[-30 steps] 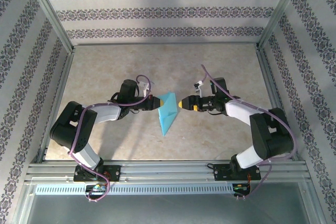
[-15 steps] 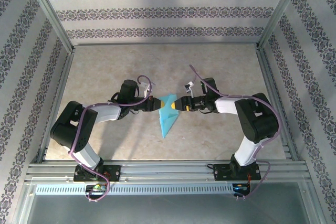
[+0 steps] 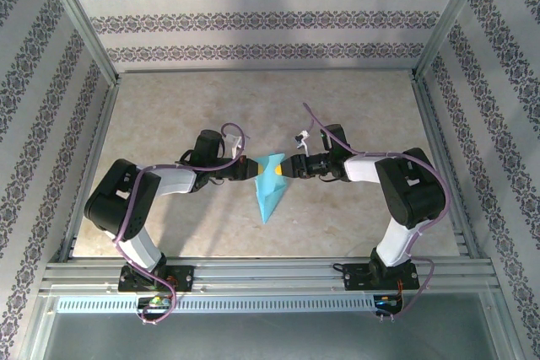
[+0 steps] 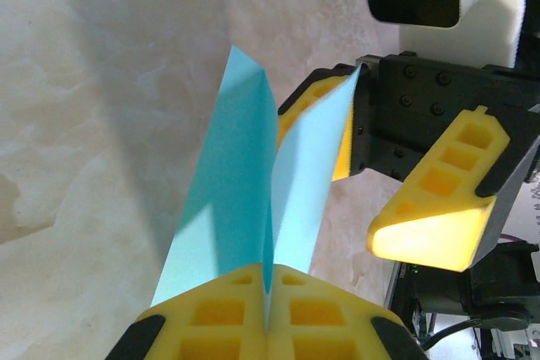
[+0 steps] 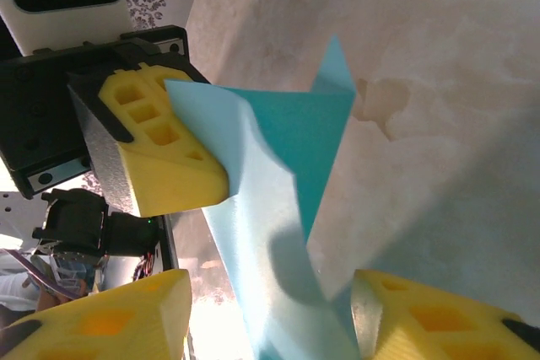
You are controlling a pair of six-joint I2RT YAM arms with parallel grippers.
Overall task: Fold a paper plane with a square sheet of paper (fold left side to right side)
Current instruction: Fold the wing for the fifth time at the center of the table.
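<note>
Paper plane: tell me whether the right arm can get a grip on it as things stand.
Probably yes. The right gripper has its open jaws straddling one wing of the paper plane, with nothing else between them. The left gripper pinches the opposite side, apart from that spot.

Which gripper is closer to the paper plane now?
Left. The left gripper is shut on the paper plane from the left; the right gripper straddles its right flap, jaws apart.

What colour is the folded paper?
The folded paper is plain cyan-blue, clearest in the left wrist view.
</note>
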